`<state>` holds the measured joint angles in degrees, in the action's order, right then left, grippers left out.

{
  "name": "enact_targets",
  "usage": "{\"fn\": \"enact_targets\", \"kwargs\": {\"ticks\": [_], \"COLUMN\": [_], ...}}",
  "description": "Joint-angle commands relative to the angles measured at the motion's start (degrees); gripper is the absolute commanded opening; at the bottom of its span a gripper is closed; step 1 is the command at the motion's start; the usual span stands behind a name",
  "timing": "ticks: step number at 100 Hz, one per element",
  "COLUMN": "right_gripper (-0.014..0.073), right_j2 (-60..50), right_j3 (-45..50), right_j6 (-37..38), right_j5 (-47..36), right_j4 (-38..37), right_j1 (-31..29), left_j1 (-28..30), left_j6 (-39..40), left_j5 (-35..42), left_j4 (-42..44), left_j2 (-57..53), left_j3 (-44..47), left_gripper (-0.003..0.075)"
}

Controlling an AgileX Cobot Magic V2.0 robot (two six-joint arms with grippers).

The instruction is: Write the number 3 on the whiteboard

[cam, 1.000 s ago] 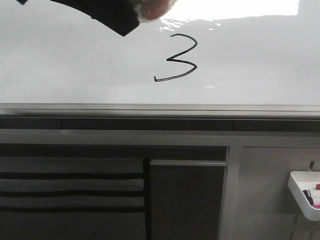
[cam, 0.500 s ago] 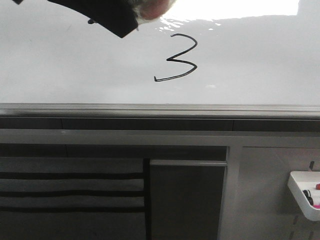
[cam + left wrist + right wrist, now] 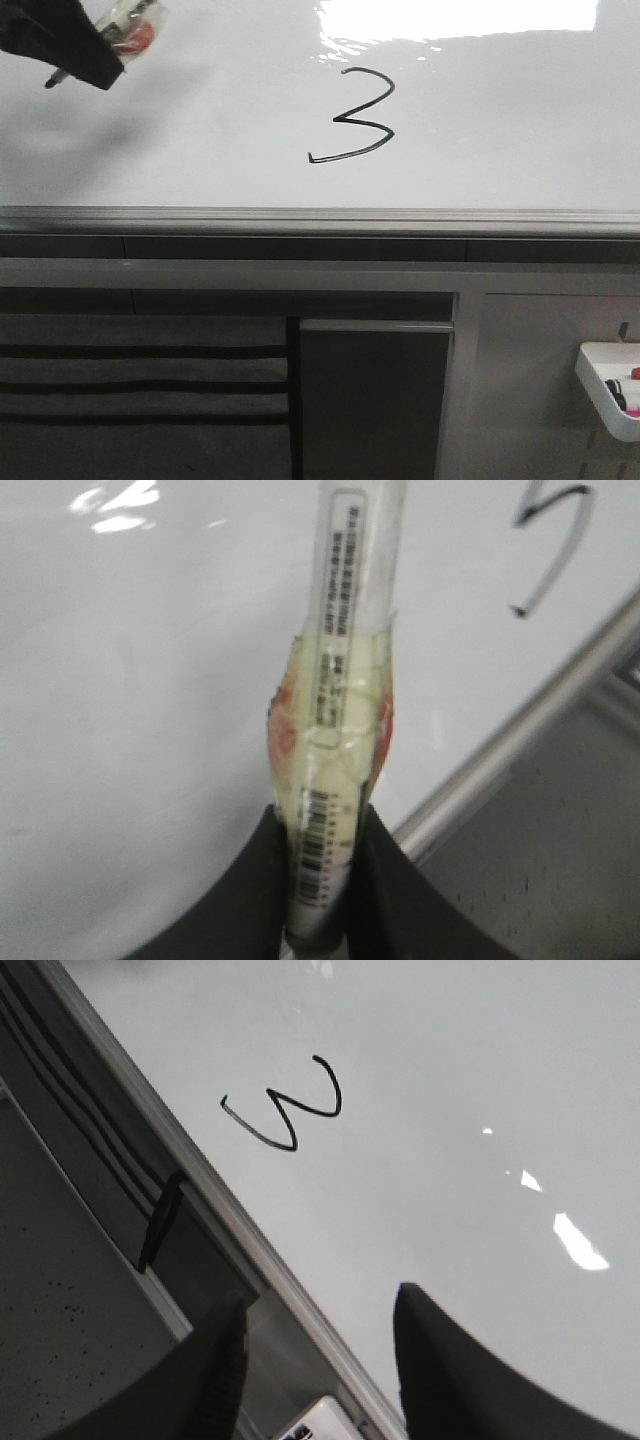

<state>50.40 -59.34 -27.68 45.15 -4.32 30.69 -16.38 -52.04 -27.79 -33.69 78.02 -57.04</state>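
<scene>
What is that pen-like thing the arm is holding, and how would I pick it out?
Start at the big white whiteboard bearing the black number 3. Look to its upper left corner, where the left gripper holds a marker in its jaws. It is a pale tube with a barcode label, wrapped in yellowish tape.

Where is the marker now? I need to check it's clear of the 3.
In the front view the marker sits top left in the left gripper, well left of the number 3 on the whiteboard.
</scene>
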Motion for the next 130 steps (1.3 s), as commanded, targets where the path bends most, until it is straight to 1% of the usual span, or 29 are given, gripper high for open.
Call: {"fn": "enact_targets", "kwargs": {"ticks": [1,10,15,30,40,65,72,76,81,91,98,103,112,120,130], "right_gripper": [0.03,0.03,0.03,0.03,0.03,0.03,0.03,0.03,0.03,0.03,0.03,0.03,0.03,0.03,0.0297], "right_j2": [-1.0,-1.0,-0.9,-0.9,-0.9,-0.9,-0.9,-0.9,-0.9,-0.9,-0.9,-0.9,-0.9,-1.3,-2.9], "right_j3": [-1.4,-1.4,-1.4,-1.4,-1.4,-1.4,-1.4,-1.4,-1.4,-1.4,-1.4,-1.4,-1.4,-1.3,0.6], "right_j6": [0.3,0.5,0.5,0.6,0.6,0.7,0.7,0.7,0.7,2.5,4.2,5.9,12.0,17.1,23.6], "right_j5": [-0.4,1.7,2.5,3.3,3.3,3.3,3.3,3.3,3.3,3.3,4.2,5.0,6.3,7.8,7.1], "right_j4": [-0.4,-0.4,-0.4,-0.4,-0.4,-0.4,-0.4,-0.4,-0.4,-0.4,-0.4,-0.7,-1.8,-1.8,-1.8], "right_j1": [-0.7,-0.7,-0.7,-0.7,-0.7,-0.7,-0.7,-0.7,-0.7,-0.7,-0.7,-0.8,-1.9,-3.8,-7.2], "left_j1": [1.5,1.6,1.5,1.5,1.5,1.5,1.5,1.5,1.5,1.5,1.6,1.6,1.6,1.7,1.9], "left_j6": [2.8,2.8,2.8,2.8,2.8,2.8,2.8,2.7,2.7,2.7,2.7,2.7,2.7,2.7,2.7], "left_j5": [13.1,22.0,24.3,25.9,25.0,25.1,25.0,24.7,24.6,24.5,23.5,22.6,20.0,15.6,9.8], "left_j4": [-7.3,-12.9,-13.6,-15.4,-16.2,-16.2,-16.2,-16.1,-15.8,-15.8,-14.5,-13.3,-10.5,-6.8,-1.8], "left_j2": [-1.6,-0.9,0.0,3.3,4.7,5.0,5.0,5.0,5.0,4.7,3.4,1.9,-2.4,-7.0,-13.7], "left_j3": [2.2,6.0,6.9,7.1,7.1,7.1,7.1,7.1,7.1,7.1,7.1,7.1,7.1,7.1,7.1], "left_gripper": [-0.0018,-0.0018,-0.0018,-0.0018,-0.0018,-0.0011,0.0035,0.0086,0.0166,0.0365,0.0454,0.0474,0.0473,0.0473,0.0473]}}
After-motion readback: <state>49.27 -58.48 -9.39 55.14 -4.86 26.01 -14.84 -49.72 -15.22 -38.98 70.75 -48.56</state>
